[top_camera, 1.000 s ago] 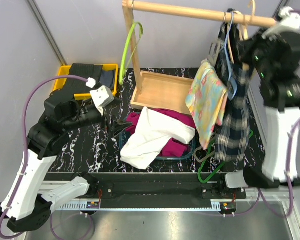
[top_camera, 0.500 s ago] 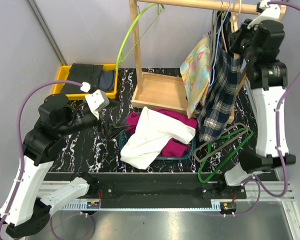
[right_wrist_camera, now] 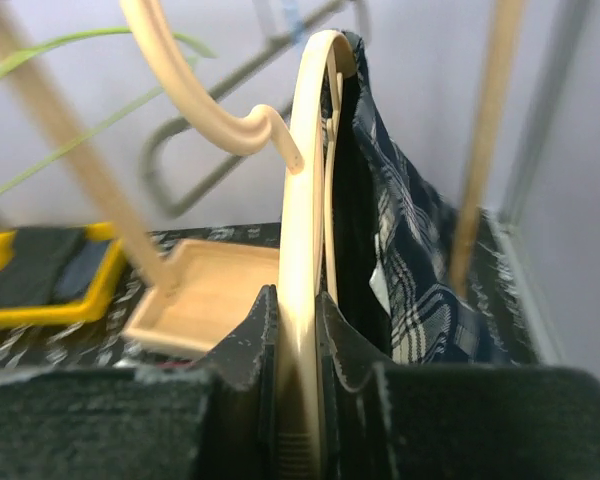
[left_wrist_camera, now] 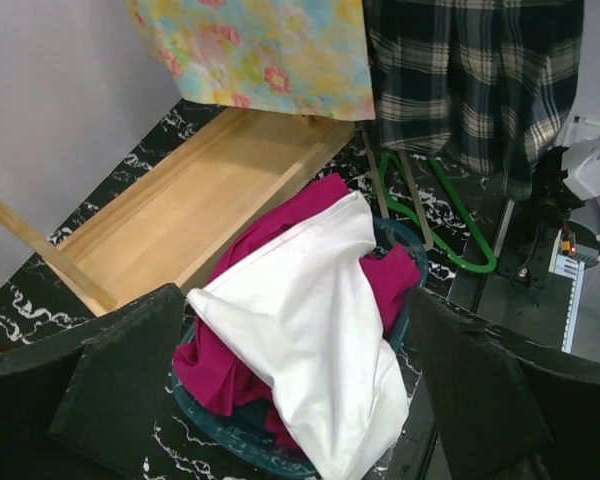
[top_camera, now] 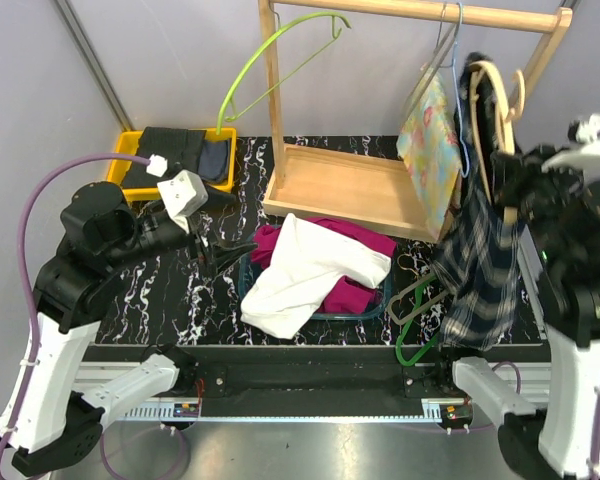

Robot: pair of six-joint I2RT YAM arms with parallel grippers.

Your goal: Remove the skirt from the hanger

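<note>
A dark plaid skirt (top_camera: pixel 475 265) hangs from a pale wooden hanger (top_camera: pixel 492 95) at the right, in front of the wooden rail (top_camera: pixel 410 12). My right gripper (right_wrist_camera: pixel 298 310) is shut on the hanger's arm (right_wrist_camera: pixel 302 200), with the skirt (right_wrist_camera: pixel 410 270) draped just to its right. The hanger's hook (right_wrist_camera: pixel 210 110) curls free of the rail. In the top view the right gripper is visible beside the skirt. My left gripper (left_wrist_camera: pixel 300 340) is open and empty, above a basket of clothes (left_wrist_camera: pixel 290 330); it also shows in the top view (top_camera: pixel 212 245).
A floral garment (top_camera: pixel 430 150) hangs on a grey hanger from the rail. A lime hanger (top_camera: pixel 280 55) leans off the rack's left post. The rack's wooden base tray (top_camera: pixel 350 185) lies behind the teal basket (top_camera: pixel 315 312). Green and grey hangers (top_camera: pixel 420 325) lie front right. A yellow bin (top_camera: pixel 125 165) is far left.
My right arm has come down and toward the near right, carrying the wooden hanger and plaid skirt away from the rail. The left arm has barely shifted.
</note>
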